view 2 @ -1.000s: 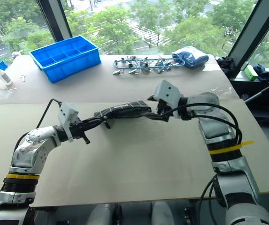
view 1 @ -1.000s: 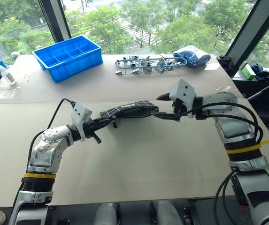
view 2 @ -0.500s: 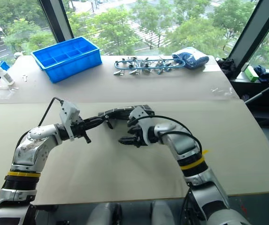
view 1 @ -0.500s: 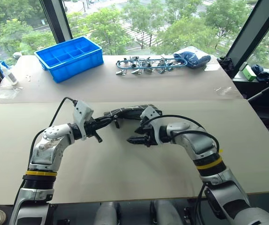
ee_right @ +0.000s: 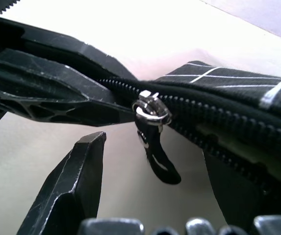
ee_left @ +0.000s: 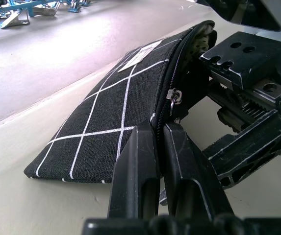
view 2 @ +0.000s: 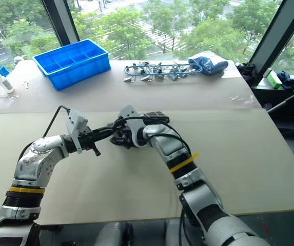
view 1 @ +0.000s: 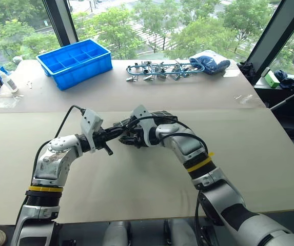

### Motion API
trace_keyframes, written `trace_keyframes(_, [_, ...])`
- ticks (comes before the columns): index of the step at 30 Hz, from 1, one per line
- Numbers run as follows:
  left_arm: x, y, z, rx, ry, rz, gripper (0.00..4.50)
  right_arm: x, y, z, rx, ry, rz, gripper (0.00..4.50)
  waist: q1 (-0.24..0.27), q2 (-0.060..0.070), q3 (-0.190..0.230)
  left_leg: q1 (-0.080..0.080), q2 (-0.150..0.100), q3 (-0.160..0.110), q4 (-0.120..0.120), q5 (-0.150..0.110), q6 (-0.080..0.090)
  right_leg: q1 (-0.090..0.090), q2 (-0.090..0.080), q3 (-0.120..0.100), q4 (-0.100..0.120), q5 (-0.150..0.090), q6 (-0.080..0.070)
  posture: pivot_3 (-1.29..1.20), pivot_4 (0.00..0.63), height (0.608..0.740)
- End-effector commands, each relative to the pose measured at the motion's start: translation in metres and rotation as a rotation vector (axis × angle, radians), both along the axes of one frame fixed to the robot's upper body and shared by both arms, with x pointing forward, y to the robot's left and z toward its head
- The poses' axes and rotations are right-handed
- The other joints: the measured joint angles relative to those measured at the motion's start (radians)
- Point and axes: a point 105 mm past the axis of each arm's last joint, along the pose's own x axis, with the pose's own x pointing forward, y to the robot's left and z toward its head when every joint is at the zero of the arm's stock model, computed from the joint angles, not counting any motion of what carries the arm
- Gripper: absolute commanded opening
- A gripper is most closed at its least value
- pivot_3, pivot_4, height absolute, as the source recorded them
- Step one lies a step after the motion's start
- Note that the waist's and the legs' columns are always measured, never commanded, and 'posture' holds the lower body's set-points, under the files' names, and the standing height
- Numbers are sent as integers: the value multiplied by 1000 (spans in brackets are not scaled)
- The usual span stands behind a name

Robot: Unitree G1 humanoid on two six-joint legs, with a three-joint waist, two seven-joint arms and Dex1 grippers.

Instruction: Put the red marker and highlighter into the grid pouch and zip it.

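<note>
Right pincer (ee_right: pixel 150 196), spread wide, is now closing in on the zipper pull (ee_right: pixel 155 142), having swung across from the far end. Left pincer (ee_left: pixel 161 147) is pinching the grid pouch (ee_left: pixel 115 117) corner; zipping is probably starting.

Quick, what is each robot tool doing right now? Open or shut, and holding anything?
Left tool: shut on the corner of the grid pouch.
Right tool: open, holding nothing, fingers either side of the zipper pull.

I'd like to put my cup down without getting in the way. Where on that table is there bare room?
The near table in front of both arms and its right side are bare. It is crowded mid-table, where the left hand and right hand meet at the grid pouch, and along the far edge: blue bin, metal clips, blue bundle.
</note>
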Motion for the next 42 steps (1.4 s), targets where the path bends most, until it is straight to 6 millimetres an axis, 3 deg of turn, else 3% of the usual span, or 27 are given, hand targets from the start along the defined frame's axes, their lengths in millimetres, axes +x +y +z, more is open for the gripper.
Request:
trace_keyframes(1, [-3, -3, 11, -16, -41, -15, 0, 5, -1, 14, 24, -59, -9, 3388, -1, 0, 0, 0, 0, 0, 0, 0, 0, 0, 0, 0, 0, 0, 0, 0, 150, 740])
trace_keyframes(4, [-3, -4, 9, -16, -39, -13, 0, 7, -3, 15, 27, -65, -18, 2671, -2, 0, 0, 0, 0, 0, 0, 0, 0, 0, 0, 0, 0, 0, 0, 0, 150, 740])
trace_keyframes(12, [-2, -4, 8, -20, -39, -6, 0, 8, -11, 22, 50, -79, -17, 16, -3, 0, 0, 0, 0, 0, 0, -1, 2, 0, 0, 0, 0, 0, 0, 0, 150, 740])
trace_keyframes(19, [-3, -4, 7, -19, -39, -2, 0, 4, -34, 19, 29, -85, -33, 16, -1, 0, 0, 0, 0, 0, 0, -2, 3, 0, 0, 0, 0, 0, 0, 0, 150, 740])
trace_keyframes(36, [-4, 2, 4, -24, -35, 24, 0, 5, -189, 27, -77, -101, -356, 16, 2, 0, 0, 0, 0, 0, -1, -3, 5, 0, 0, 1, -6, 0, 0, 0, 150, 740])
trace_keyframes(42, [-2, 2, 5, -24, -38, 20, 0, 5, -209, 25, -117, -105, -406, 16, 1, 0, 0, 0, 0, 0, -1, -3, 5, 0, 0, 1, -6, 0, 0, 0, 150, 740])
